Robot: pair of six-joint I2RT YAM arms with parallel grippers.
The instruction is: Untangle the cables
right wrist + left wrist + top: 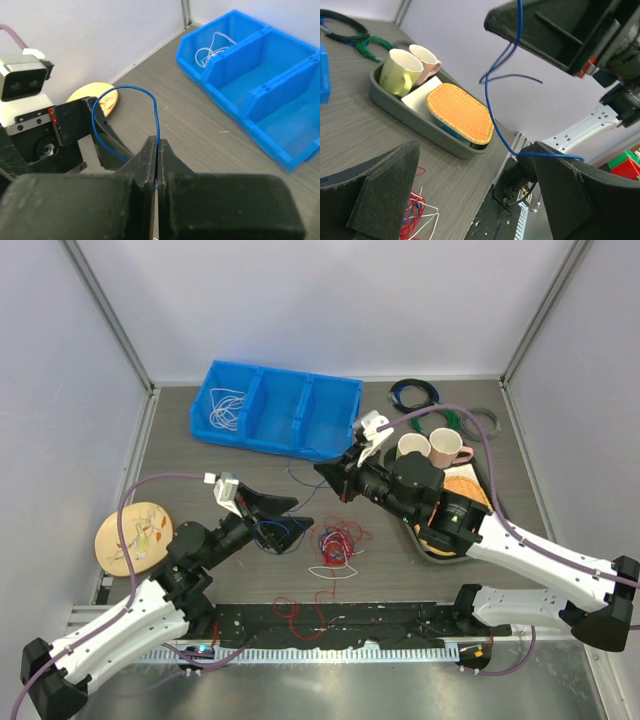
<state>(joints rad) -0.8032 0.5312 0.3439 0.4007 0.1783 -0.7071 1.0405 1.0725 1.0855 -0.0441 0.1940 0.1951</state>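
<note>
A tangle of red, white and blue cables (pixel 338 545) lies on the table centre; it also shows in the left wrist view (pixel 415 220). A dark blue cable (pixel 287 532) hangs in the air, clear of the tangle. My right gripper (pixel 322 470) is shut on it, the strand pinched between the jaw tips (pixel 158 144). The blue cable (pixel 125 90) arcs over to my left gripper (pixel 303 513), which is open. In the left wrist view the blue cable (pixel 490 105) drapes over the right finger (pixel 570 190) of my left gripper (pixel 475 147). A white cable (pixel 225 410) lies in the blue bin's left compartment.
The blue three-part bin (pixel 275 410) stands at the back. A grey tray (pixel 425 543) with two cups (pixel 430 447) and an orange-lidded box (pixel 460 112) is on the right. Coiled green, black and grey rings (pixel 440 410) lie behind it. A wooden disc (pixel 133 537) lies left. A red cable (pixel 290 608) lies on the front strip.
</note>
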